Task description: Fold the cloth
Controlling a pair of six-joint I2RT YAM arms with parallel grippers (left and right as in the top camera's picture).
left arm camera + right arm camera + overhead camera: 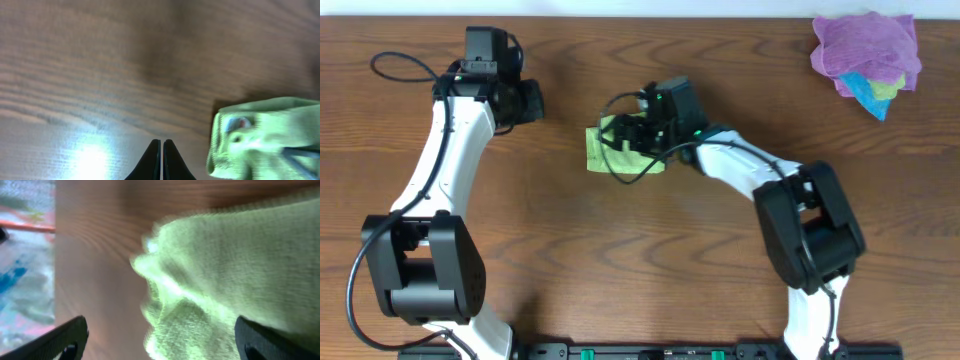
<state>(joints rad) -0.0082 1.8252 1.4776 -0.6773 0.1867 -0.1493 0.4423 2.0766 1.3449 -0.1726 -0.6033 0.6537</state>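
Observation:
The cloth (603, 150) lies in a small lime-green folded bundle on the wooden table, just left of centre. My right gripper (630, 135) hovers directly over it. In the right wrist view this gripper (162, 342) is open, its fingers (65, 340) spread wide, and a rumpled fold of the cloth (230, 275) lies loose between them. My left gripper (530, 100) sits further left, apart from the cloth. In the left wrist view it (161, 160) is shut on nothing over bare wood, with the cloth (265, 137) off to its right.
A heap of purple and blue cloths (868, 55) lies at the back right corner. In the right wrist view the table's edge (55, 255) runs down the left side, with the floor beyond it.

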